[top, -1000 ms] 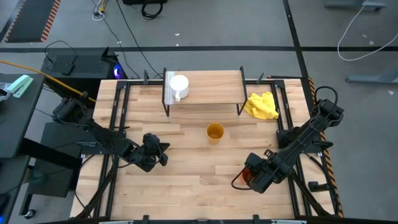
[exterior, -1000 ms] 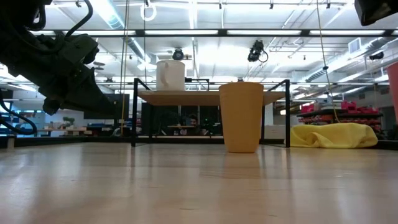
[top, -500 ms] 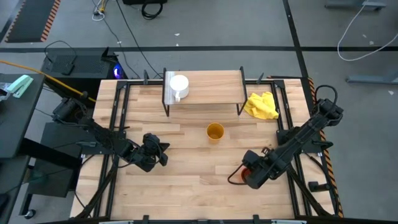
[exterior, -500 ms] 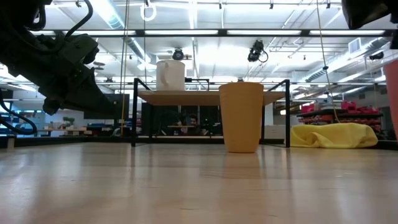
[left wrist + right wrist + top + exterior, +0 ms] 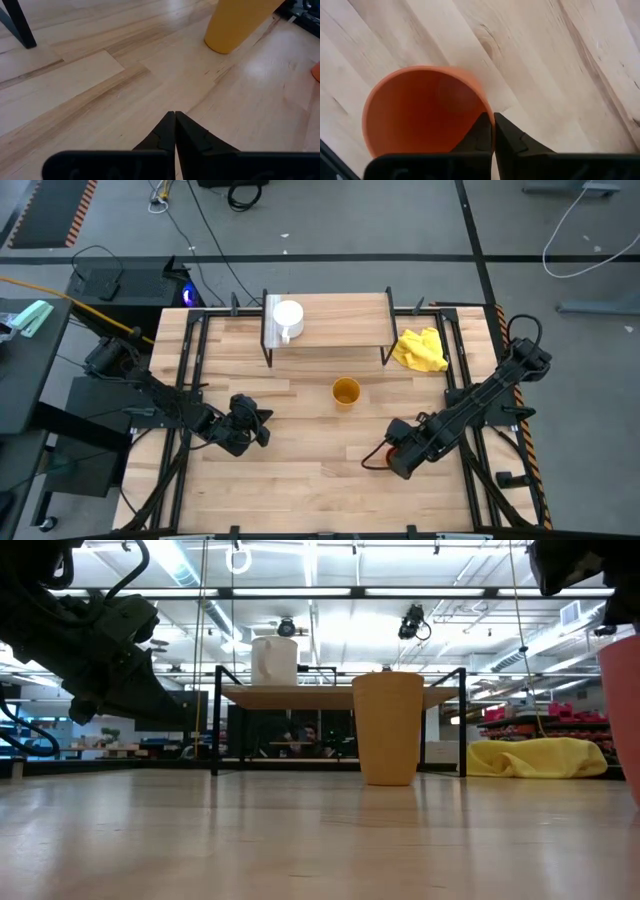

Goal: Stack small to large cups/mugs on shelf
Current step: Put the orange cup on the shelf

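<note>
You have one of three cups placed so far: the white mug [image 5: 288, 317] stands on the shelf [image 5: 340, 320] near its left end, with nothing nested in it or under it yet. The yellow cup [image 5: 346, 392] stands upright on the table [image 5: 300, 480], in front of the shelf and roughly centred, untouched. The orange cup [image 5: 422, 112] is in your right gripper [image 5: 493, 131], whose fingers are pinched together over the cup's rim, one inside and one outside the wall, at the near right part of the table. So by my reading you are in the middle of handling the second cup, and the yellow one is left after that. Your left gripper [image 5: 174, 131] waits over the near left part of the table with its fingers closed on nothing. Some things you cannot settle from here: whether the orange cup is lifted clear of the wood or just touching it, since the low view cuts it off at the right edge [image 5: 622, 710] and the arm covers it from above. The mug's handle shows from above only, pointing toward the front. A yellow cloth [image 5: 420, 350] lies just to the right of the shelf.
</note>
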Motion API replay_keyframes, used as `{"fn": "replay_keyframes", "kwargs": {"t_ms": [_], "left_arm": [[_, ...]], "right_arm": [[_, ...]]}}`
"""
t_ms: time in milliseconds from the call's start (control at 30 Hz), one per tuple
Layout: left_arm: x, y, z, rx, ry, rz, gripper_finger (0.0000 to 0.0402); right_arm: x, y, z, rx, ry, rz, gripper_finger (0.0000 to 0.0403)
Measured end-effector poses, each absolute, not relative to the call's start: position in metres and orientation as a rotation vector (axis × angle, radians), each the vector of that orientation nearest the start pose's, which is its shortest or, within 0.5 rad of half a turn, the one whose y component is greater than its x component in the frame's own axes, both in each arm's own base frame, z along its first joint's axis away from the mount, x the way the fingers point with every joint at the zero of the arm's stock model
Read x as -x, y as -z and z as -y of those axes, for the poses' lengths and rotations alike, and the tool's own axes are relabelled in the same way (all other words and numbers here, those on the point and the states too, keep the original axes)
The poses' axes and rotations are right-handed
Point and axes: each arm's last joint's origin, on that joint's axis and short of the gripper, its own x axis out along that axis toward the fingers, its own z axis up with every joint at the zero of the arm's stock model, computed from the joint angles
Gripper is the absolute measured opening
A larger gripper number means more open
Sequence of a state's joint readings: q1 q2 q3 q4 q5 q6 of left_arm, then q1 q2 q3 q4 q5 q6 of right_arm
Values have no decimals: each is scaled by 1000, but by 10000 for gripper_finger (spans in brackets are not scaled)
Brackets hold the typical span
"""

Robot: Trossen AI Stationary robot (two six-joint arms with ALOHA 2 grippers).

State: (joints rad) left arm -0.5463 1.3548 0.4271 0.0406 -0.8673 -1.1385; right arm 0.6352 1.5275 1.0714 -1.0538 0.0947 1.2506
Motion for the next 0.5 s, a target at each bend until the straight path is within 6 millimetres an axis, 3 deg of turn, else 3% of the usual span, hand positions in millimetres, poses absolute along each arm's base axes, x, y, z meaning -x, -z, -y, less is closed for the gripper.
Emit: {"fn": "replay_keyframes", "kwargs": {"t_ms": [500], "left_arm": [[-193, -134, 92, 499, -613, -411, 14]], "right_arm": [[-201, -240, -145, -529, 421, -1335, 3]]}}
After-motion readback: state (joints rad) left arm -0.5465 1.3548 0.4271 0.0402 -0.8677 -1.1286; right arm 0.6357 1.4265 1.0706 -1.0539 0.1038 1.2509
